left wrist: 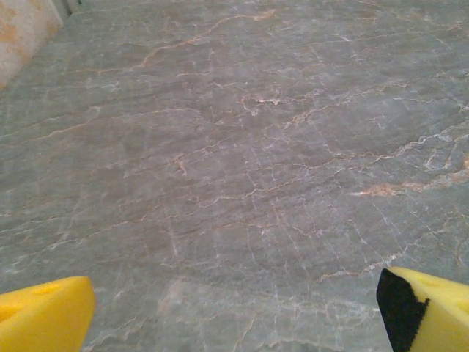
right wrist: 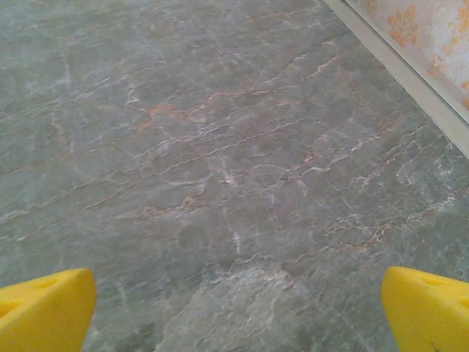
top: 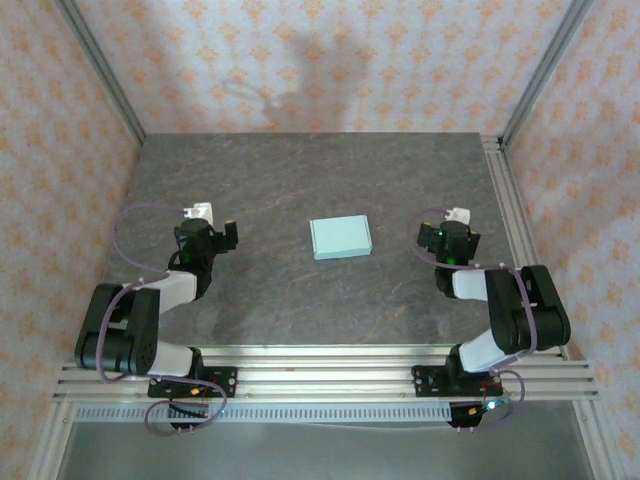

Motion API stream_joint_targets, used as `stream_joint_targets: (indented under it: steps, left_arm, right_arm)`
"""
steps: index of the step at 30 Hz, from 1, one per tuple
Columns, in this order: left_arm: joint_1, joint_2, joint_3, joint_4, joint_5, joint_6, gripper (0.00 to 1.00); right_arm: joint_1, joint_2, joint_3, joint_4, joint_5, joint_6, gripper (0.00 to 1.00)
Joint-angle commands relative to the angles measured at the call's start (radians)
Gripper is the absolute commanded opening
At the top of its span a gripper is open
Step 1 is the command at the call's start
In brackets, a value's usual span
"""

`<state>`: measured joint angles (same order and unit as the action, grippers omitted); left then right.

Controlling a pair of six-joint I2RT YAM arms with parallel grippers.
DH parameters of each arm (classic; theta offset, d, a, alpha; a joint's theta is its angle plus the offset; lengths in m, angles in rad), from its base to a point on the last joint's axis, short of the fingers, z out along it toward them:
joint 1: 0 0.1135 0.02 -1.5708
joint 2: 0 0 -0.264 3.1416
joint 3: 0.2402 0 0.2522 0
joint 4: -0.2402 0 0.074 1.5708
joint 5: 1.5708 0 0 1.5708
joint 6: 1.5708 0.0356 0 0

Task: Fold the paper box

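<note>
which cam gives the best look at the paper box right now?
Top external: the paper box lies whole, a flat closed rectangle in the middle of the table. The left wrist and right wrist views look at table surface past their own yellow fingertips.

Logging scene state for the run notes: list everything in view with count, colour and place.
paper box: one, pale mint green, flat, mid-table between the arms
table: one, grey marbled, under everything
walls: three, pink-orange patterned, left, back and right
frame rails: several, silver, near table edge
left arm: one, black and white, near-left
right arm: one, black and white, near-right
left gripper: one, yellow fingers, open, over bare table
right gripper: one, yellow fingers, open, over bare table
</note>
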<state>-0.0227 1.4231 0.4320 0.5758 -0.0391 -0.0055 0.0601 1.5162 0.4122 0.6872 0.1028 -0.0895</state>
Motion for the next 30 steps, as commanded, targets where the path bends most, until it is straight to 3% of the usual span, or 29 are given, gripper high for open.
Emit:
stream_joint_targets:
  steps: [1, 30]
  left_arm:
    - [0.011, 0.054, 0.029, 0.093, 0.038, 0.015, 1.00]
    - [-0.004, 0.062, 0.024, 0.105, 0.008, 0.023, 1.00]
  right_arm:
    - [-0.043, 0.040, -0.021, 0.211, -0.102, 0.047, 0.99]
    - [-0.046, 0.034, -0.016, 0.190, -0.117, 0.040, 0.99]
